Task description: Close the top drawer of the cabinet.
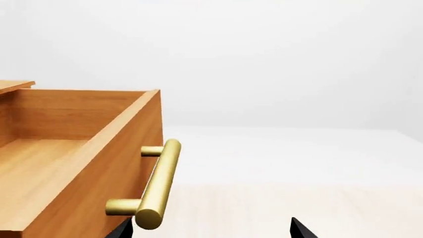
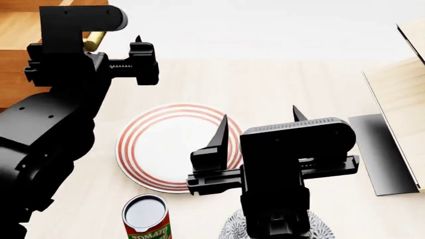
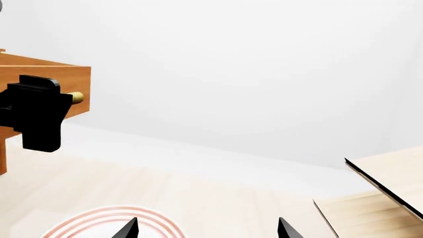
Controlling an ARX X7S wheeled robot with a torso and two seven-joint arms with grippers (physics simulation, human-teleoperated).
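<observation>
- Left claw (image 2: pixel 126 50) hangs with its prongs spread wide and holding nothing, just in front of the brass handle (image 1: pixel 157 184) of the top drawer (image 1: pixel 86 163), which stands pulled out from the cabinet (image 2: pixel 20 64).
- Pushing on the handle's end instead of the flat front could let the claw slide off.
- Right claw (image 2: pixel 260 124), also spread and holding nothing, hovers over the plate (image 2: pixel 166 147) on the desk (image 2: pixel 265 79); a swing could knock the tomato can (image 2: pixel 147 218).

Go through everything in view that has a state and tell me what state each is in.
Top drawer: pulled open, inside empty as far as it shows.
Drawer handle: free, nothing gripping it.
Left gripper: jaws open, just by the handle.
Right gripper: jaws open, empty, above the plate.
Plate: flat, empty.
Tomato can: upright, lid sealed.
</observation>
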